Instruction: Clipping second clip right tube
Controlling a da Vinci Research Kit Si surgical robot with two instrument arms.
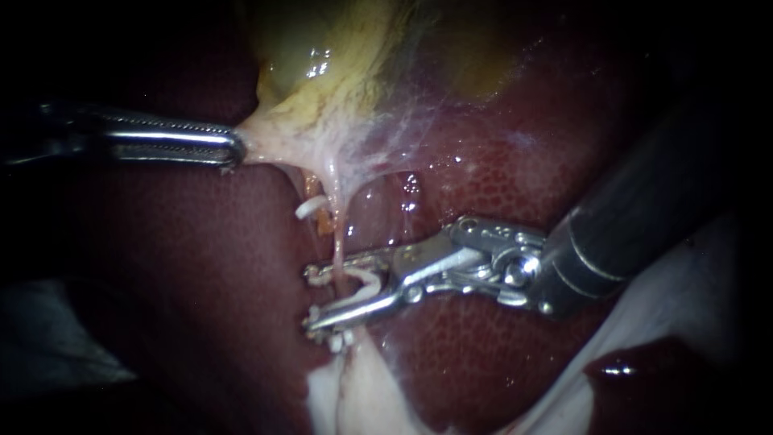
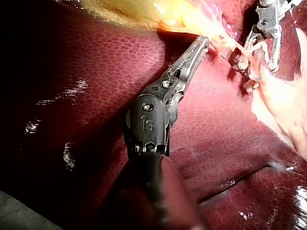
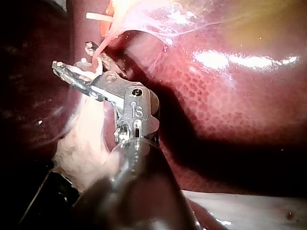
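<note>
My right instrument (image 1: 311, 300) comes in from the right, its jaws open and carrying a white clip (image 1: 364, 279). A thin pink tube (image 1: 339, 234) runs down from the gallbladder (image 1: 322, 56) and passes between those jaws. Another white clip (image 1: 310, 209) sits higher up, just left of this tube. My left instrument (image 1: 233, 150) is shut on the pale tissue at the gallbladder's lower edge and holds it stretched to the left. The left wrist view shows these jaws (image 2: 203, 44) closed on yellow tissue. In the right wrist view the open jaws (image 3: 72, 60) straddle the tube (image 3: 99, 53).
Dark red liver (image 1: 499, 185) surrounds the tube on both sides. Thin white webbing (image 1: 403, 121) spreads from the gallbladder over the liver. Pale tissue (image 1: 354, 395) lies below the right jaws, with a small white piece (image 1: 336, 342) just under the lower jaw. White cloth (image 1: 684, 290) lies at lower right.
</note>
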